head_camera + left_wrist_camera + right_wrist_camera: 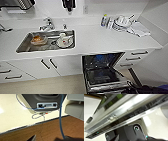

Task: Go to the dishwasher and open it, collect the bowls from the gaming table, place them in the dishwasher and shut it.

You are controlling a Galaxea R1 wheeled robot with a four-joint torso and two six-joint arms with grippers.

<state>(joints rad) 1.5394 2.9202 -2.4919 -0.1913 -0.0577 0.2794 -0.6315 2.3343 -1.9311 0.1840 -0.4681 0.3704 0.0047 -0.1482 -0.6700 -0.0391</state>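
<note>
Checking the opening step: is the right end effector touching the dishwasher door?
Cannot tell. In the right wrist view the dishwasher door passes close above the wrist plate, but no fingers or contact show plainly.

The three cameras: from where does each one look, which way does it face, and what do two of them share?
Head view: high on the robot, facing forward and down at the white counter, sink and open dishwasher.
Left wrist view: on the left arm, facing the floor; dark robot housing and blue cable show.
Right wrist view: on the right arm, close along the dishwasher door edge; the dark plate shows.
Shared: head and right wrist views both show the dishwasher.
</note>
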